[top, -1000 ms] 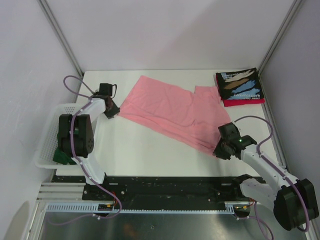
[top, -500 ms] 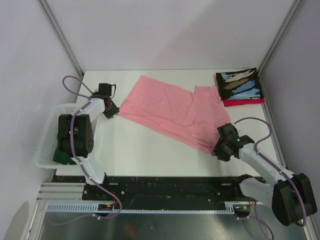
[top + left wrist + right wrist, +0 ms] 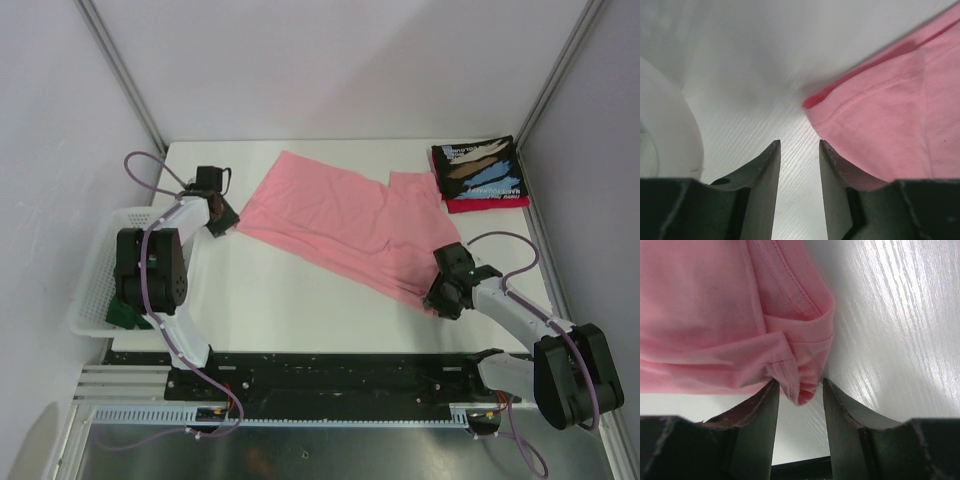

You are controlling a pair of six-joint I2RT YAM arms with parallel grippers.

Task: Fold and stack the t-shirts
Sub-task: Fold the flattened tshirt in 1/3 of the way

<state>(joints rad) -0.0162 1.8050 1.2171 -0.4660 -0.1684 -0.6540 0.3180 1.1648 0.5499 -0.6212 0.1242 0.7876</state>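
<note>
A light pink t-shirt point(image 3: 345, 225) lies spread flat across the middle of the table. My left gripper point(image 3: 222, 222) sits low at its left corner. In the left wrist view that gripper point(image 3: 799, 145) is open over bare table, the pink hem point(image 3: 880, 125) just right of its right finger. My right gripper point(image 3: 440, 298) is at the shirt's near right corner. Its jaws point(image 3: 800, 382) are open, and the bunched pink corner point(image 3: 800, 355) droops loose between the tips. A folded black printed t-shirt point(image 3: 478, 168) rests on a red one point(image 3: 487, 204) at the back right.
A white slatted basket point(image 3: 100, 262) stands on the table's left edge with a dark green t-shirt point(image 3: 125, 315) in its near end. Frame posts rise at both back corners. The black rail point(image 3: 330, 365) runs along the near edge.
My right gripper's jaws have parted and let go of the pink corner, and that arm has shifted slightly left. My left gripper's jaws have widened a little in place.
</note>
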